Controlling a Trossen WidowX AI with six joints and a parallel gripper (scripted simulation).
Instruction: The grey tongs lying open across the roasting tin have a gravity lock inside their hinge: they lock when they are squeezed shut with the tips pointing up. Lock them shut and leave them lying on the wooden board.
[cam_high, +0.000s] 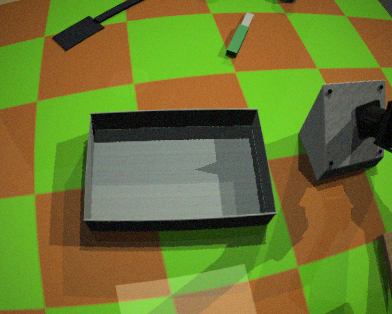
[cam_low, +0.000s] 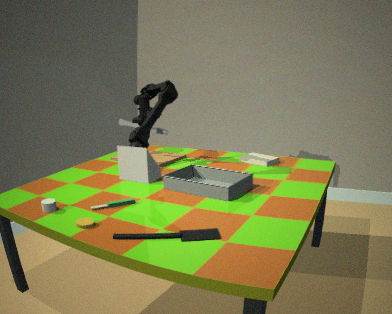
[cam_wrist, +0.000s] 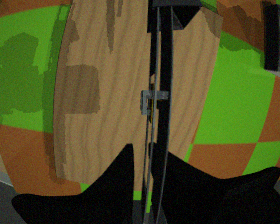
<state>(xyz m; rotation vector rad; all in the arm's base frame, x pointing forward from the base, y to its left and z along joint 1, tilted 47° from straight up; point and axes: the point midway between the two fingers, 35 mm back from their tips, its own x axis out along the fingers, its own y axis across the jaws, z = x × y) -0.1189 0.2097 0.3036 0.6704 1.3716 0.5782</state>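
The grey tongs (cam_low: 161, 131) (cam_wrist: 166, 65) are held in the air above the wooden board (cam_low: 172, 159) (cam_wrist: 110, 130). In the exterior view they lie nearly level, sloping slightly down to the right. My gripper (cam_low: 137, 121) (cam_wrist: 140, 148) is shut on the tongs. In the wrist view their two long arms run close together, almost parallel, up the picture, with a small grey bracket across them. Whether the lock is engaged cannot be seen. The roasting tin (cam_high: 175, 223) (cam_low: 240, 187) stands empty, away from the tongs.
The arm stands at a grey wedge-shaped block (cam_high: 342, 120) (cam_low: 132, 164) beside the tin. A black spatula (cam_high: 80, 34) (cam_low: 200, 235), a green-handled tool (cam_high: 238, 39) (cam_low: 120, 203), a white cylinder (cam_low: 49, 205) and a yellow disc (cam_low: 85, 223) lie farther off. A pale tray (cam_low: 260, 160) sits at the back.
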